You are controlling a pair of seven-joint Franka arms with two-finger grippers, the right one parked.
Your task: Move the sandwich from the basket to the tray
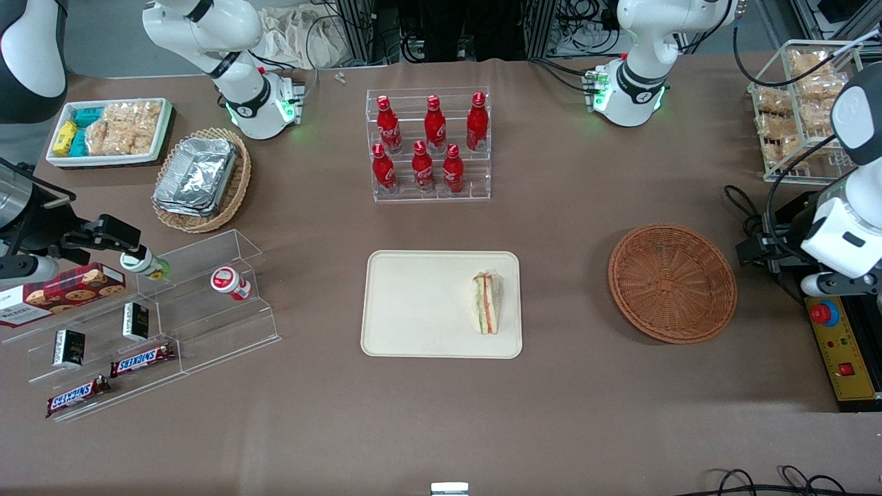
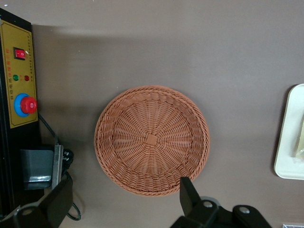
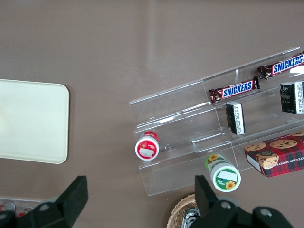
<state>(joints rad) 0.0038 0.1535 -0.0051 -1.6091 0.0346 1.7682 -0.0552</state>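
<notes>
With the triangular white-bread sandwich [image 1: 486,303] already out of the basket, entries run near to far:
Sandwich: lies on the flat cream-beige rectangular tray [image 1: 413,310], by the tray edge nearest the basket.
Basket: round reddish-brown wicker basket [image 1: 672,282] holds nothing, beside the tray toward the working arm's end.
Gripper: black two-finger gripper [image 2: 121,202] hovers above the basket rim, fingers spread wide, nothing between them.
Bottles: red bottles [image 1: 427,145] in a clear rack, farther back.

glossy white arm [image 1: 844,227] with black joints and cables; black two-finger tool [image 2: 126,202]
</notes>
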